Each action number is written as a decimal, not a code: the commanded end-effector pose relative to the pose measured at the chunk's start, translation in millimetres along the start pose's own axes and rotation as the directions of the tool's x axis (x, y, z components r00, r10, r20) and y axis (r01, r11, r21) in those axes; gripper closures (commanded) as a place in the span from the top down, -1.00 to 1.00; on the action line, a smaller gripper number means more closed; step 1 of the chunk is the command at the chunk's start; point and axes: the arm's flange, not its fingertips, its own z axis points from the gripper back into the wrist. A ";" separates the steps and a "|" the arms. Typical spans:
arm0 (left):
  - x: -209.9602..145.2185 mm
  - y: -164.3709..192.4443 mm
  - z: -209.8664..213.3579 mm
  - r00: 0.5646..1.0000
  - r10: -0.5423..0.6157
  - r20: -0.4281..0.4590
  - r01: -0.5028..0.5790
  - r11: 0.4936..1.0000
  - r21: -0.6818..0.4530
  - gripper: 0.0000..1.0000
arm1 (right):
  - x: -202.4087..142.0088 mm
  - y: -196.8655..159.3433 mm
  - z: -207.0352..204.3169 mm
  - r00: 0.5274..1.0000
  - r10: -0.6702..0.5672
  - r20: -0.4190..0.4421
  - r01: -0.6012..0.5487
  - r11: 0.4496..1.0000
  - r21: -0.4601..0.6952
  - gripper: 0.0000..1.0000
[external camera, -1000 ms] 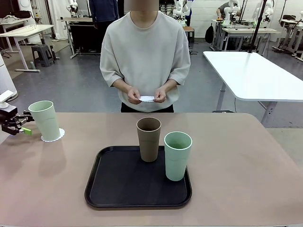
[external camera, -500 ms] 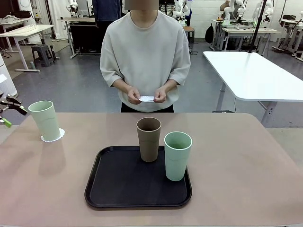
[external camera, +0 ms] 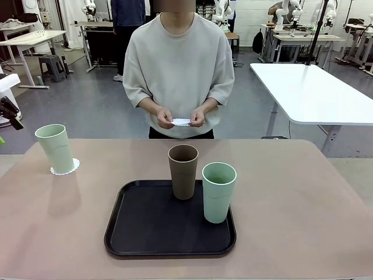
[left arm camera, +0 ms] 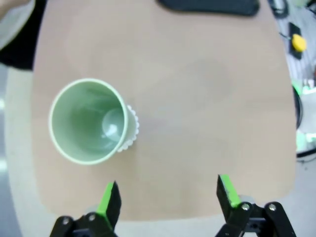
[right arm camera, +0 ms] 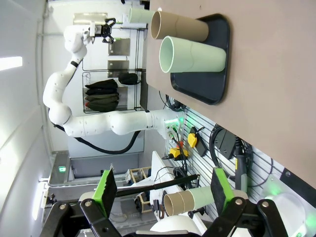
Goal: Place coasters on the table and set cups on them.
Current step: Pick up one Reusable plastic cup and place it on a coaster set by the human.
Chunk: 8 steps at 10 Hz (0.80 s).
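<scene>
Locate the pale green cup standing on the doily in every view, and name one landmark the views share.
Front view: the pale green cup stands far left, on its doily.
Left wrist view: the cup is left of centre, seen from above.
Right wrist view: the cup is at the top edge, left of the brown cup.
Shared landmark: the black tray.

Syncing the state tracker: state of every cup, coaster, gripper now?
Left green cup: upright on its coaster, on the table.
Brown cup: upright on the black tray.
Other green cup: upright on the tray.
Second coaster: in the person's hands.
Left gripper: open, empty.
Right gripper: open, empty.
</scene>
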 end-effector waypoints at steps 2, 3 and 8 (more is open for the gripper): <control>44.5 -29.6 7.0 0.969 0.240 -0.066 -0.237 0.971 0.043 1.00 | 0.1 -0.5 0.9 1.000 0.007 0.005 -0.007 1.000 0.013 1.00; 56.8 -33.9 12.1 0.934 0.347 -0.081 -0.341 0.937 0.078 1.00 | 0.1 -0.5 0.9 1.000 0.007 0.005 -0.007 1.000 0.013 1.00; 79.5 -50.4 11.6 0.849 0.493 -0.191 -0.441 0.859 0.259 1.00 | 0.1 -0.5 0.9 1.000 0.007 0.005 -0.007 1.000 0.013 1.00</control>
